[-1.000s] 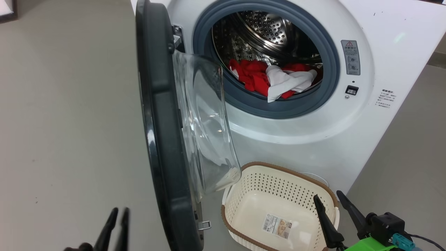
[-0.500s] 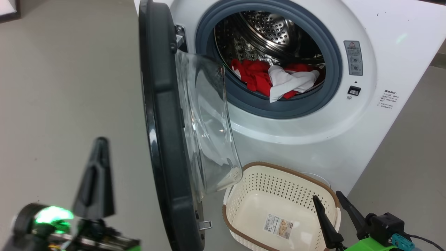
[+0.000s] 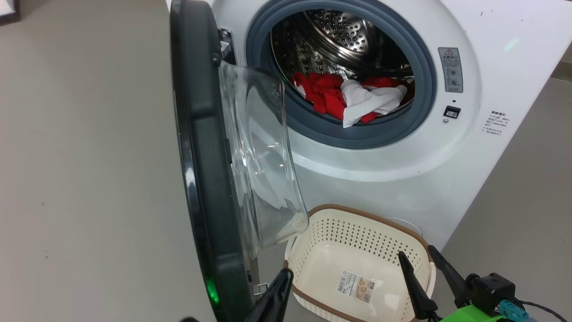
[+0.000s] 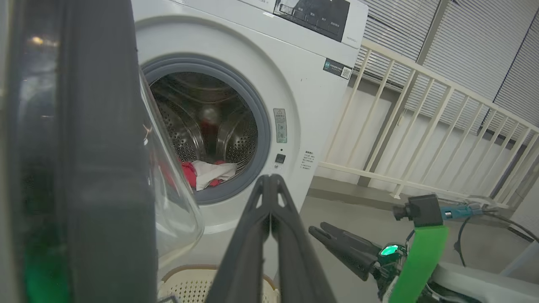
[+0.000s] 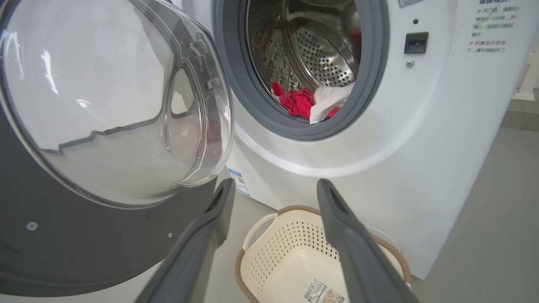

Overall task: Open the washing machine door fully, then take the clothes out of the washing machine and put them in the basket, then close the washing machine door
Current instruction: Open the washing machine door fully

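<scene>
Left fingers (image 3: 275,298), pressed together beside the washing machine door (image 3: 201,156), risked striking its glass if raised carelessly; right fingers (image 3: 414,286) stood spread.

In the right wrist view, up and to the right of your right gripper (image 5: 276,185), the printed note (image 5: 490,29) on the washer (image 5: 421,168) front reads in part "开门前,请耐心", "1-2分钟" and "机器运行状态下,请勿强制开门"; its heading is cut off by the frame edge. Just below that gripper's fingertips, the basket (image 5: 269,256) floor carries a sticker (image 5: 322,291) with a barcode, its print too small to read. Between the gripper's fingertips, low on the washer, a blue sticker (image 5: 238,182) shows a square code but no legible words. Well above your right gripper in the head view, a warning label (image 3: 449,69) bears a red triangle sign; its text is too small. In the left wrist view, high above your left gripper (image 4: 269,179), the panel (image 4: 313,14) and a dark sticker (image 4: 338,68) are unreadable.
</scene>
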### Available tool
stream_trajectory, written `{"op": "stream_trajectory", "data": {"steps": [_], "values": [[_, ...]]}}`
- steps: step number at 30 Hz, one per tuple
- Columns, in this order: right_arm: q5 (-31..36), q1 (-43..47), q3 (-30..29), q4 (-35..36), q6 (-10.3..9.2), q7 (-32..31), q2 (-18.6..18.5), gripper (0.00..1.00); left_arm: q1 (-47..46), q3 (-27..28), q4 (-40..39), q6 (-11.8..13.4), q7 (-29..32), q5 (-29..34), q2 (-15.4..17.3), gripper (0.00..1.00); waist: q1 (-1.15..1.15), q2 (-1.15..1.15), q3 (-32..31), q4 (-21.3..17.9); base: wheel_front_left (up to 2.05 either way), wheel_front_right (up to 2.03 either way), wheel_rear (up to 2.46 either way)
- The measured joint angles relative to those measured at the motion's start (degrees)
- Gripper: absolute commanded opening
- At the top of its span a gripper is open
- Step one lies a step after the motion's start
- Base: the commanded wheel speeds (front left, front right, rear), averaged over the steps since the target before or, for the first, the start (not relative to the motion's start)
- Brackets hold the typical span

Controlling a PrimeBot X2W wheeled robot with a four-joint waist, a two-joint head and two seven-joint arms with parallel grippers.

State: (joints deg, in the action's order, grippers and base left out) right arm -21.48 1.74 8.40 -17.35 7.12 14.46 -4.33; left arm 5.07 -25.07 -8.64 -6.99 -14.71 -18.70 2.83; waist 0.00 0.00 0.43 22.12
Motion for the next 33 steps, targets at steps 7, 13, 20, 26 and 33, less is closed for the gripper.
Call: {"op": "stream_trajectory", "data": {"steps": [7,13,20,26,33], "values": [[0.0,-0.2,0.2,-0.1,0.0,0.0,0.1,1.0,0.1,0.3,11.0,1.0,0.0,-2.4,0.1,0.0,0.0,0.0,0.2,-0.2,0.0,0.0,0.0],[0.0,-0.2,0.2,-0.1,0.0,0.0,0.1,1.0,-0.6,2.2,14.2,1.9,0.0,-3.8,0.1,0.0,0.0,0.0,0.3,-0.2,0.0,0.0,0.0],[0.0,-0.2,0.2,-0.1,0.0,0.0,0.1,1.0,-0.6,4.1,14.9,2.0,0.0,-4.1,-0.1,0.0,0.0,0.0,0.4,0.4,0.0,0.0,0.0],[0.0,-0.2,0.3,-0.1,0.0,0.0,0.1,1.0,-0.6,8.3,14.9,2.7,0.1,-4.0,-0.2,0.0,0.0,0.0,0.3,1.8,0.0,0.0,0.0],[0.0,-0.2,0.7,-0.1,0.0,0.0,0.1,1.0,-0.5,15.4,15.1,3.0,0.1,-3.4,-0.3,0.0,0.0,0.0,0.4,3.3,0.0,0.0,0.0]]}}
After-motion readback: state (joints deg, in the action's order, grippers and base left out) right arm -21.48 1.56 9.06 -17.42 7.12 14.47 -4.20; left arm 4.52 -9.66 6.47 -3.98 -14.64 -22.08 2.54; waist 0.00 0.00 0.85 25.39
